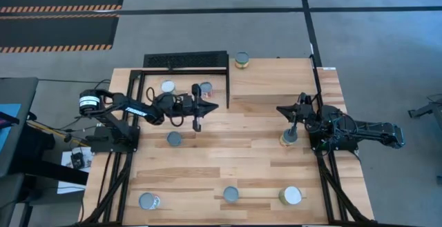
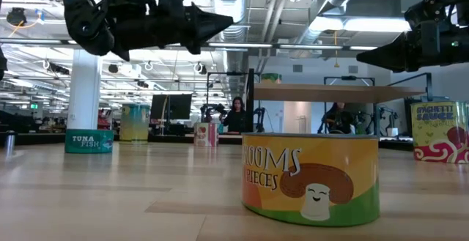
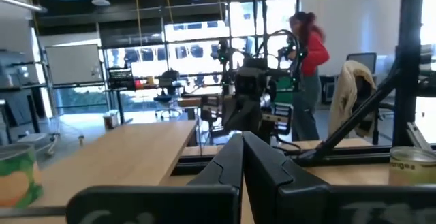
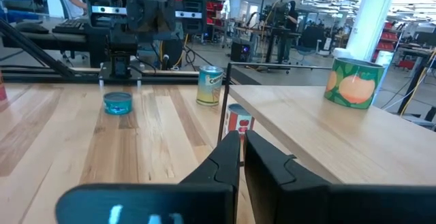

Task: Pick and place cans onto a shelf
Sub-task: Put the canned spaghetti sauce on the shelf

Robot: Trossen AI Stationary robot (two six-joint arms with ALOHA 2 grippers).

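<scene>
The light-wood shelf (image 1: pixel 271 82) stands at the table's far middle and holds one can with a fruit label (image 1: pixel 242 60), upright at its far edge; this can also shows in the right wrist view (image 4: pixel 354 81). Several other cans stand upright on the table: two (image 1: pixel 168 87) (image 1: pixel 205 87) left of the shelf, a teal one (image 1: pixel 174 139), one (image 1: pixel 289 137) by the right arm, and three along the near edge. My left gripper (image 1: pixel 215 107) is shut and empty, level, just left of the shelf. My right gripper (image 1: pixel 279 108) is slightly open and empty, just off the shelf's near edge.
A black perforated rack (image 1: pixel 185 60) stands at the far edge, left of the shelf. The mushroom can (image 2: pixel 311 179) stands closest to the low camera. Bare tabletop (image 1: pixel 238 151) lies between the two arms. People and desks show in the room beyond.
</scene>
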